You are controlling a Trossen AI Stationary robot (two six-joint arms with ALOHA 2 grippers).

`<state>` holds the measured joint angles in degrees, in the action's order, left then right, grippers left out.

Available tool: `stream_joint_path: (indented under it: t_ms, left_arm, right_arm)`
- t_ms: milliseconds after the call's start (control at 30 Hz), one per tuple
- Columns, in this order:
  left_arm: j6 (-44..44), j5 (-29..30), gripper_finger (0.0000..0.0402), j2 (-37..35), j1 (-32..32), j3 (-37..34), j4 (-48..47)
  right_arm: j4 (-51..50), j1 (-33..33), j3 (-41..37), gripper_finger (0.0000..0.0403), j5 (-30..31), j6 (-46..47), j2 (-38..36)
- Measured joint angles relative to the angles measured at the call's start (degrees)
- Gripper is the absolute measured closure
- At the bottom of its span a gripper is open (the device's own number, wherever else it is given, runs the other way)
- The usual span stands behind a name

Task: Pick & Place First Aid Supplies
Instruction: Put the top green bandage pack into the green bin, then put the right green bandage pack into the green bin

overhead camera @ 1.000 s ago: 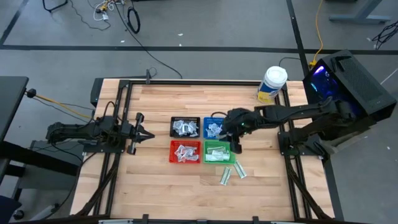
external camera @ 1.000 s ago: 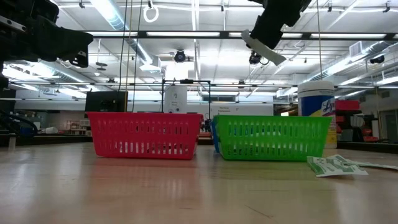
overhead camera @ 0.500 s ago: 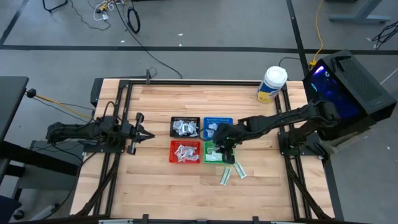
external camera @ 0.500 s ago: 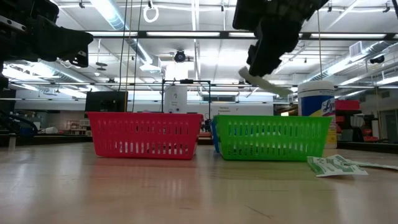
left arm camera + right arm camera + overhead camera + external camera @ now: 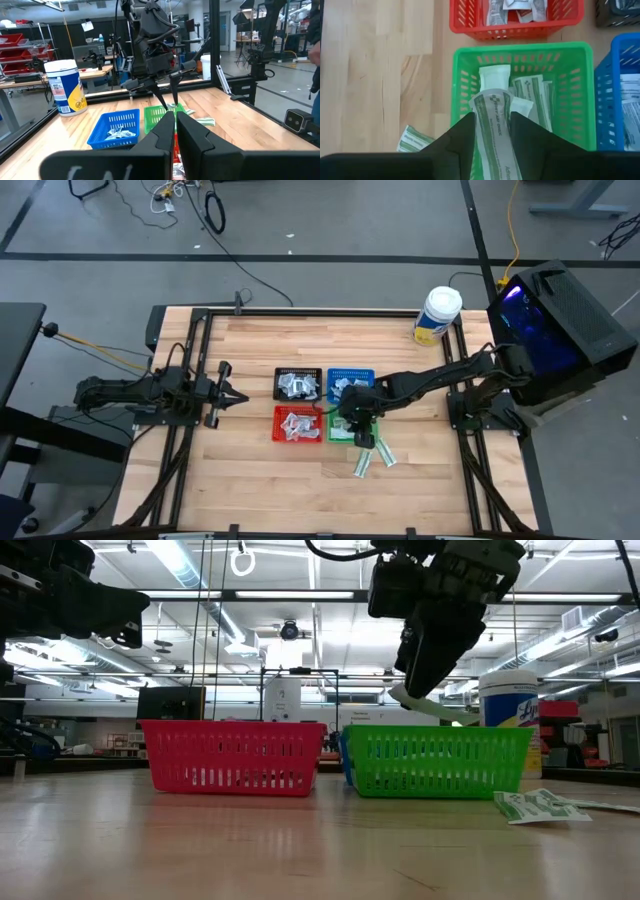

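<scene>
A white-and-green packet (image 5: 494,125) is clamped in the right gripper (image 5: 491,131) jaws above the green tray (image 5: 465,90). The left gripper (image 5: 236,397) is parked at the desk (image 5: 260,480) side, jaws together.

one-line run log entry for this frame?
right gripper: shut on white-and-green packet, above green tray | left gripper: shut, idle at left side of table | loose packets beside green tray

Grey concrete floor (image 5: 330,230) all round, dark seam lines across it. Loose black cables (image 5: 215,210) at 11 o'clock, yellow cable (image 5: 513,225) at 1. Light wood plank worktop (image 5: 300,480). Ceiling strip lights (image 5: 300,595) and exposed ducting overhead. Red bins on shelving (image 5: 20,42) and workbenches beyond.
</scene>
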<state>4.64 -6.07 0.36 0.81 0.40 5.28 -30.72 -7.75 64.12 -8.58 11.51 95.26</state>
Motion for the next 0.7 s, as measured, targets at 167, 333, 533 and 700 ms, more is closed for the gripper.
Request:
stream_joint_path:
  t_ms: [167, 333, 533, 700]
  left_arm:
    - [0.0, 0.0, 0.0376, 0.0, 0.0, 0.0, 0.0]
    - [0.0, 0.0, 0.0376, 0.0, 0.0, 0.0, 0.0]
    - [0.0, 0.0, 0.0376, 0.0, 0.0, 0.0, 0.0]
    - [0.0, 0.0, 0.0376, 0.0, 0.0, 0.0, 0.0]
  right_arm:
    - [-0.1, 0.0, 0.0, 0.0252, 0.2, -0.4, 0.0]
    - [-0.1, 0.0, 0.0, 0.0192, 0.8, -0.7, 0.0]
    - [-0.1, 0.0, 0.0, 0.0131, 0.4, -0.3, 0.0]
    - [-0.2, 0.0, 0.0, 0.0113, -0.1, 0.1, -0.1]
